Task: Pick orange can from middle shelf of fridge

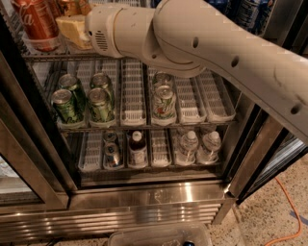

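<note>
Steel fridge (159, 197) with its door open, the claw (73, 30) deep in at the middle shelf (48, 56).
A red can (36, 21) stands at far left. Just right of it is the orange can (72, 6), upright in its lane, with the claw close in front of its lower part. Whether the claw is spread or pinching, I cannot tell. The arm (202, 43) enters from the right, meeting the can side-on, above the green cans (82, 98).

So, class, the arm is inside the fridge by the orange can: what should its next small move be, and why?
Probably lift the orange can slightly. The gripper sits upper left over the middle shelf, right beside that can and the red Coca-Cola can. Whether it is spread or pinching, I cannot tell, so the lift assumes it has hold of the orange can.
</note>
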Robot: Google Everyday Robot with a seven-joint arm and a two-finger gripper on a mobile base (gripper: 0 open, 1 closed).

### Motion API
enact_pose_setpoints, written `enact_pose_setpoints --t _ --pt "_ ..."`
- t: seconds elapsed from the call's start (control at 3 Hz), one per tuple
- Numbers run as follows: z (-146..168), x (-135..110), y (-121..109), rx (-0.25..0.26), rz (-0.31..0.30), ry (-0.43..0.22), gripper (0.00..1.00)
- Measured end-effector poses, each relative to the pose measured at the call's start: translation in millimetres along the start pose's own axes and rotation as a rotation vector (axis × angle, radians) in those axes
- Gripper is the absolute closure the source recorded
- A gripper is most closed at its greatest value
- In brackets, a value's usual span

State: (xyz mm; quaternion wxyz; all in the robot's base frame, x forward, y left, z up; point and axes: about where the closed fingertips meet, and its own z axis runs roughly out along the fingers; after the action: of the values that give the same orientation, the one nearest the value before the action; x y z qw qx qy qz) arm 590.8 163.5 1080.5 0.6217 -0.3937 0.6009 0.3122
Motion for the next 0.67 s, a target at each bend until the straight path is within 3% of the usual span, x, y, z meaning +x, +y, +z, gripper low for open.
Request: enact_pose_setpoints --t 0.67 --pt "-6.7 -26.3 1.2 -0.017 -0.072 -0.028 1.0"
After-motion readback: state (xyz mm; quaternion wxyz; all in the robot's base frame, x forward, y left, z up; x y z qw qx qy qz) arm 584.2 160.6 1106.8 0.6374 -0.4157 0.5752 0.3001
